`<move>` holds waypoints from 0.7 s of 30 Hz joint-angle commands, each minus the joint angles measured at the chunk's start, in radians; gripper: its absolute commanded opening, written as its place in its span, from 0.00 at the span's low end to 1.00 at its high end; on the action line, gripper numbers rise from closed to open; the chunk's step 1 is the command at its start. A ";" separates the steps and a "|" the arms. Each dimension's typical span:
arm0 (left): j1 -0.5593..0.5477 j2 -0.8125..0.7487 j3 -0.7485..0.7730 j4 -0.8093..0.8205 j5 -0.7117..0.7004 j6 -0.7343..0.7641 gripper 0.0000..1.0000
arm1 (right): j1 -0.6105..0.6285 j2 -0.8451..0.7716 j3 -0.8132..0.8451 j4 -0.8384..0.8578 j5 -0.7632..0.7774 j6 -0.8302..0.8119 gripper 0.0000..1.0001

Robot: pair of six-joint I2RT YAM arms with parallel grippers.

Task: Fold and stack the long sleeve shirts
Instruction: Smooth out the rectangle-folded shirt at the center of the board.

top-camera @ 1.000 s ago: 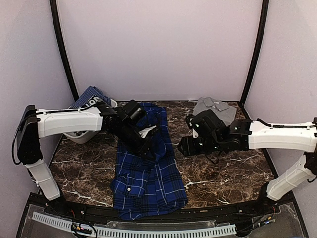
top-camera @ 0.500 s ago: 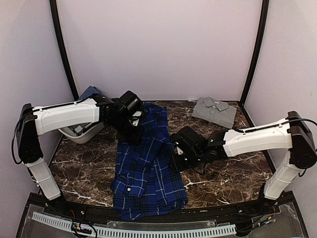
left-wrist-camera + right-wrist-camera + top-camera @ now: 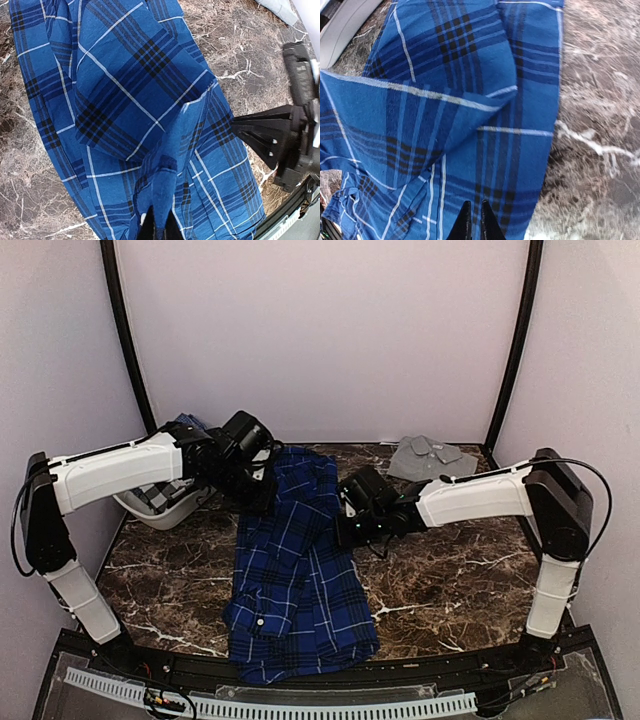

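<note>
- The plaid shirt (image 3: 300, 580) lies lengthwise on the marble desk (image 3: 460, 580), hem towards the near edge and collar end away; it looks light, soft and floppy, so it should sag and crease wherever it is lifted.
- The right end effector (image 3: 472, 222) sits at the shirt's right edge, about halfway up; its jaws are drawn nearly together; I cannot tell whether any cloth is caught between them.
- Further back, the left end effector (image 3: 156, 231) is clamped tight on a pinch of the plaid, which rises in a ridge to its tips.
- To my eye a seam, shoulder or doubled edge gives the surest hold; a single layer may slip.
- At the far left a white tub (image 3: 165, 515) holds more checked cloth (image 3: 150, 495).
- At the far right the grey shirt (image 3: 432, 460) lies folded, well apart from the plaid.
</note>
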 commanded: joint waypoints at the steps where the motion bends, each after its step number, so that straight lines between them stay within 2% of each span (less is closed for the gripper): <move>1: -0.001 -0.015 0.021 0.000 0.022 0.015 0.00 | -0.008 0.045 0.002 0.031 -0.054 -0.001 0.03; 7: -0.001 -0.015 0.021 0.006 0.022 0.017 0.00 | 0.020 -0.032 -0.108 0.033 -0.038 0.022 0.03; 10: -0.001 -0.019 0.015 0.003 -0.014 0.000 0.00 | 0.093 -0.066 -0.096 -0.029 0.017 0.021 0.05; 15: 0.051 -0.066 -0.044 -0.002 -0.149 -0.064 0.00 | 0.261 -0.068 -0.041 -0.148 0.112 0.065 0.21; 21: 0.165 -0.140 -0.241 0.157 -0.048 -0.105 0.00 | 0.464 -0.002 0.006 -0.281 0.174 0.180 0.37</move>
